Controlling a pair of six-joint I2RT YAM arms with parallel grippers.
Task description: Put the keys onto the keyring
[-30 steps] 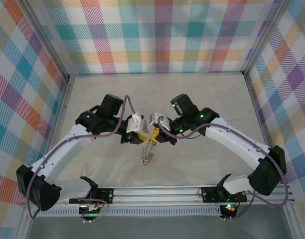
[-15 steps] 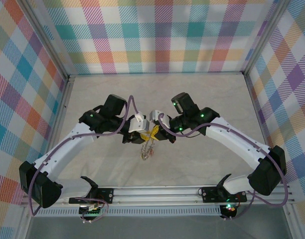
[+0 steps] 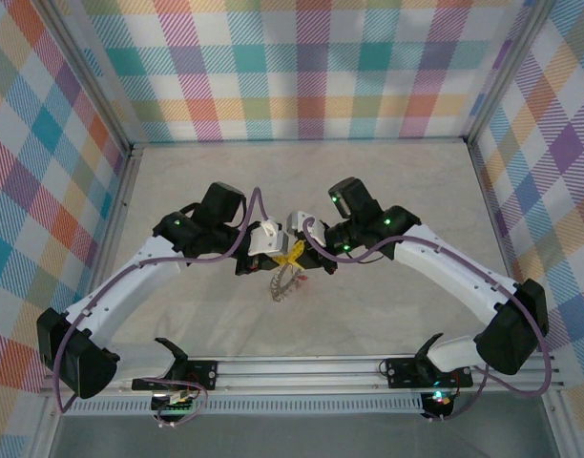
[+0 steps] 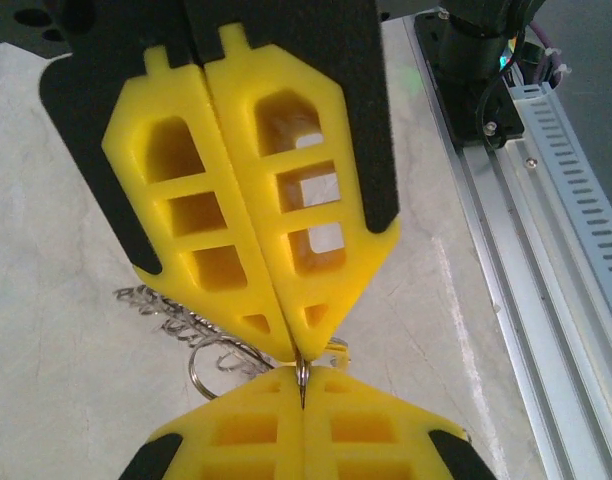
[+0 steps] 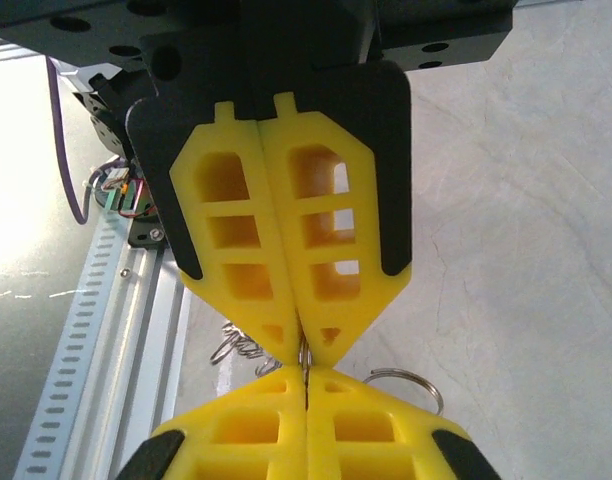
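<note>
Plaid-walled enclosure, pale marbled table (image 3: 387, 181), aluminium rail (image 3: 302, 367) along the near edge with both arm bases on it. Both arms are bent inward and meet over the table's middle.

Left gripper (image 4: 291, 345): yellow fingers are pressed flat together, no gap seen along the seam. Right gripper (image 5: 304, 350): same, jaws closed to a line. The two pincers are set tip to tip, just apart, seams lined up. A thin metal edge is seen bridging the small gap and entering both seams. It is judged to be the keyring's wire seen edge-on, so both are taken as pinching it; a key blade cannot be ruled out.

The keyring (image 3: 284, 283) is seen dangling below the meeting point, toward the arm bases in the top view, with its long axis running from the tips down toward the rail. The keys (image 4: 161, 305) are bunched on it as a silvery fringe, trailing to one side of the tips. A small loop of ring wire is seen just beside the tips in both wrist views. Whether the bunch touches the table cannot be told.

Neither arm is nearer; the grip point is shared. No loose key is made out. Each pincer's fingers are judged the main obstruction to the other: any threading move would have to be done within that narrow gap.
</note>
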